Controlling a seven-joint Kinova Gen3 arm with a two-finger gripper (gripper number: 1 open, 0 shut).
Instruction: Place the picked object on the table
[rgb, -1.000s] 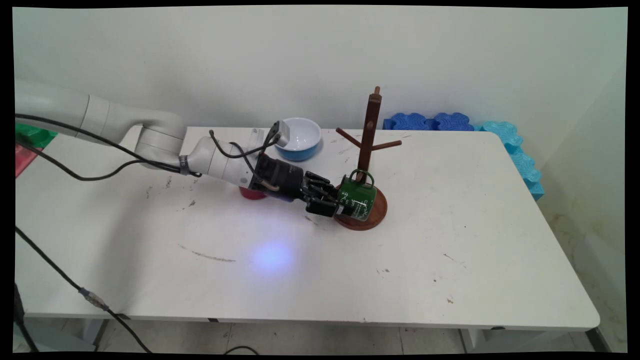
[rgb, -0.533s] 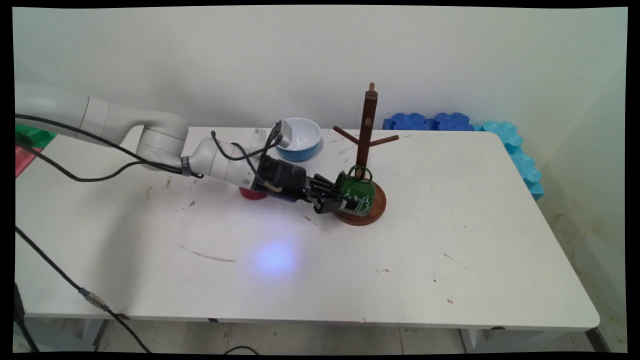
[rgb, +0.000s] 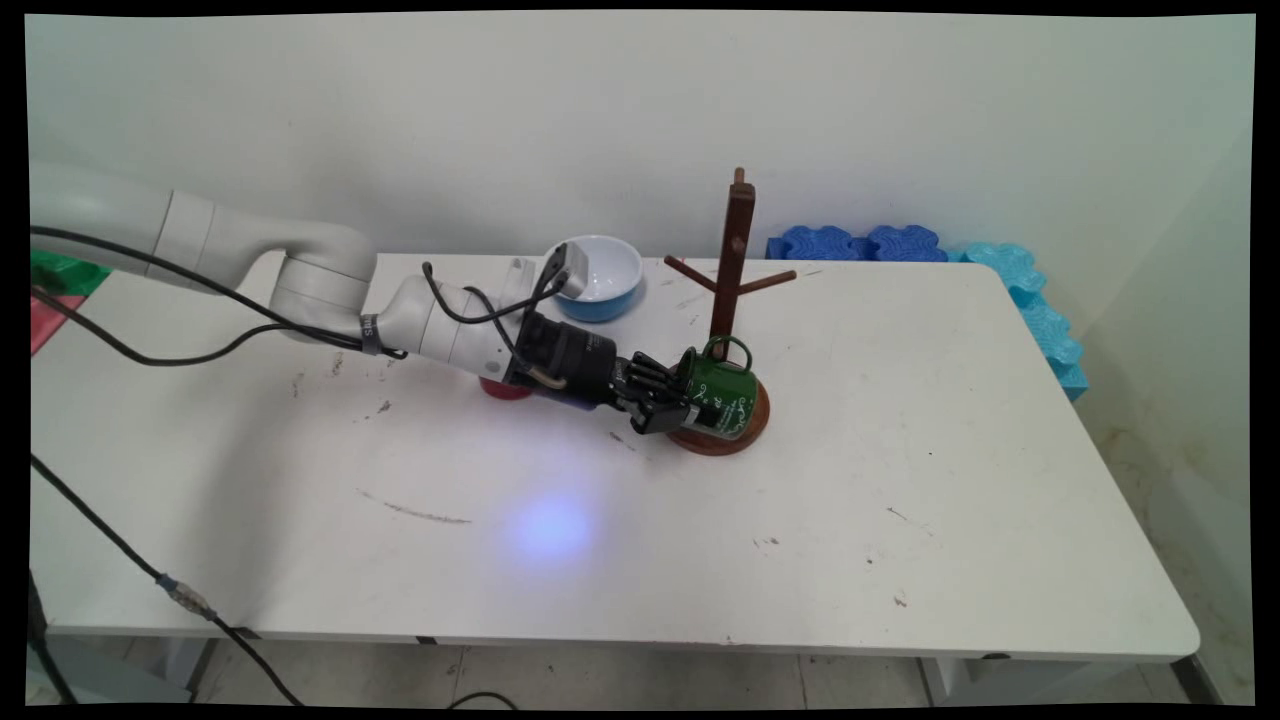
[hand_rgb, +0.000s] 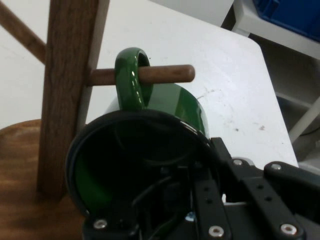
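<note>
Gripper (rgb: 672, 400) is clenched on the rim of the green mug (rgb: 722, 388); in the hand view one finger goes inside the mug's mouth and the other is outside its wall (hand_rgb: 252, 187). Mug (hand_rgb: 150, 150) lies on its side, mouth toward the arm, handle (hand_rgb: 131, 77) up. In the hand view the handle's loop is threaded over a low peg (hand_rgb: 167, 74) of the wooden mug tree (hand_rgb: 67, 85), so the peg's free end shows beyond the loop.

Mug tree (rgb: 730, 290) stands upright on its round base (rgb: 735, 430), approx. at the middle of the white table (rgb: 900, 450). Mug is just in front of the tree's post and over the base; whether it touches the base I cannot tell. Two upper pegs (rgb: 735, 280) of the tree are bare.

Blue bowl w/ white inside (rgb: 598, 275) sits behind-left of the tree, near the table's far edge. Red object (rgb: 505, 388), mostly hidden under the arm's wrist, is to the left of the tree. Blue foam pieces (rgb: 865, 243) lie behind-right of the tree, against the wall.
</note>
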